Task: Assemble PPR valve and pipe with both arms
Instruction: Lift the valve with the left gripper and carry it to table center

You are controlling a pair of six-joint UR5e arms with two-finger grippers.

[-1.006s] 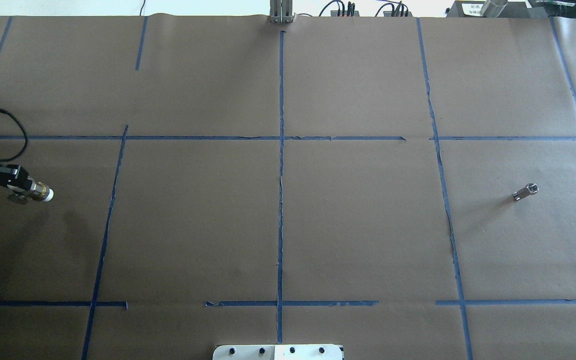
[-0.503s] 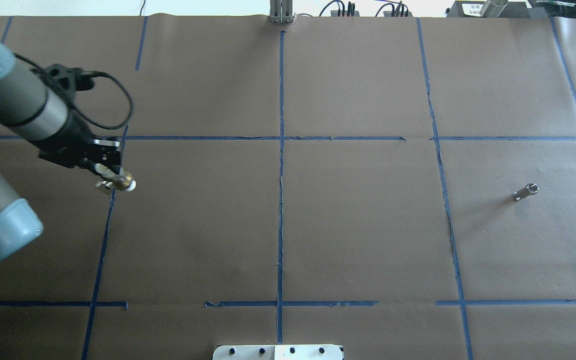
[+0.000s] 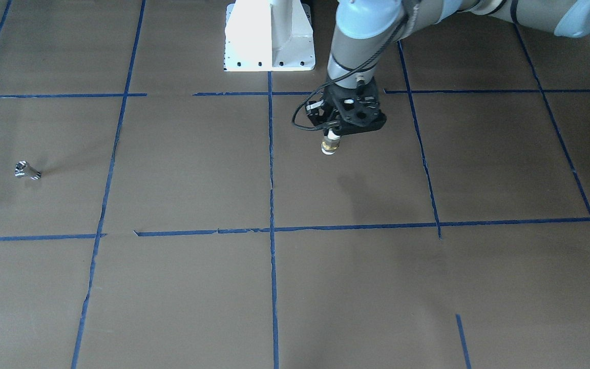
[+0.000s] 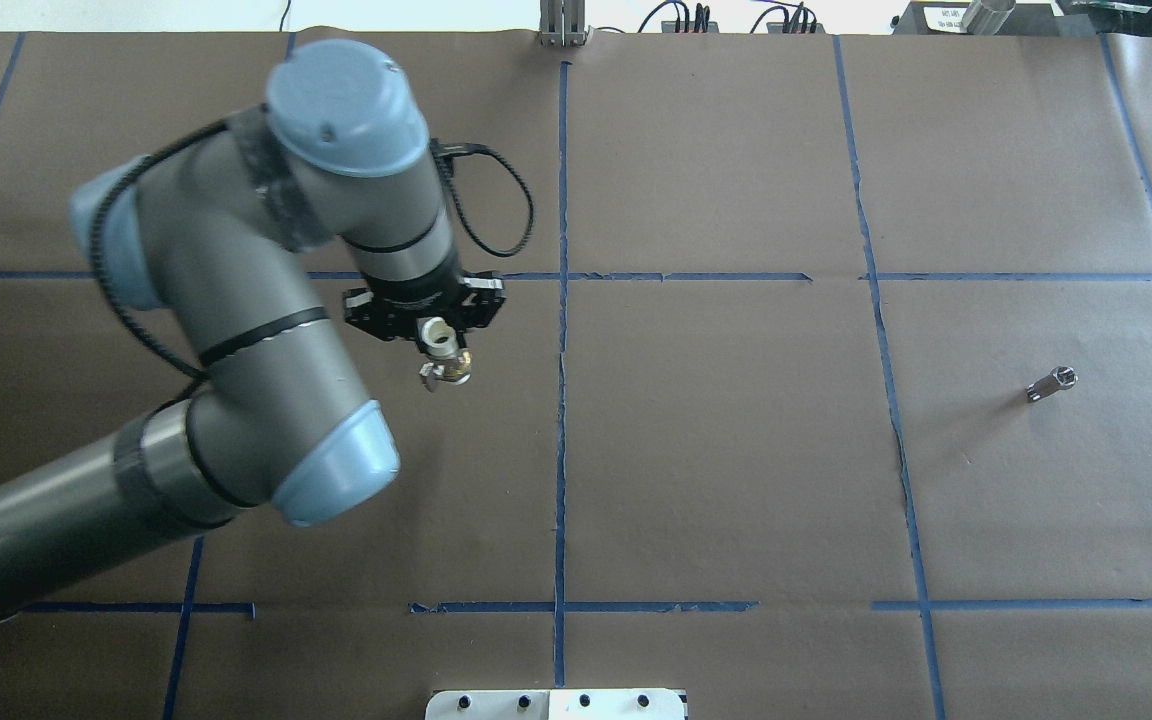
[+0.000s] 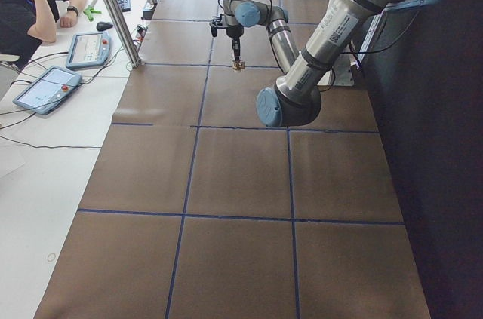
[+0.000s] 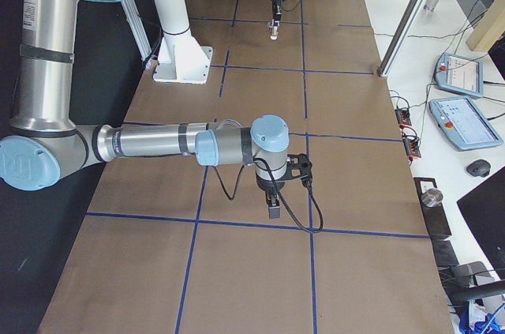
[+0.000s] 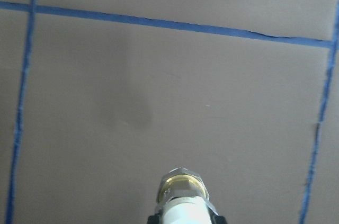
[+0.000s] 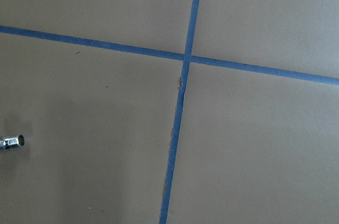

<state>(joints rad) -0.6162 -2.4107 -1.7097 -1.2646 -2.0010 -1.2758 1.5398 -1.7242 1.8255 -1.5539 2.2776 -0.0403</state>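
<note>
My left gripper (image 4: 436,345) is shut on a short white PPR pipe piece with a brass end (image 4: 451,370). It holds the piece upright, brass end down, above the paper just left of the centre line. The gripper (image 3: 332,134) and the piece (image 3: 330,147) also show in the front view, and the piece in the left wrist view (image 7: 183,200). A small silver valve part (image 4: 1051,383) lies on the far right of the table, also seen in the front view (image 3: 27,170) and the right wrist view (image 8: 13,142). My right gripper (image 6: 272,209) shows only in the right side view, and I cannot tell whether it is open or shut.
Brown paper with a grid of blue tape lines (image 4: 562,300) covers the table. The white robot base plate (image 3: 269,38) sits at the near edge. Operator tablets (image 6: 461,101) lie on the far bench, and a person (image 5: 34,2) sits beyond the table.
My left arm has swung in from the table's left edge toward the centre line with the pipe piece in its grip. The silver valve part has not moved.
</note>
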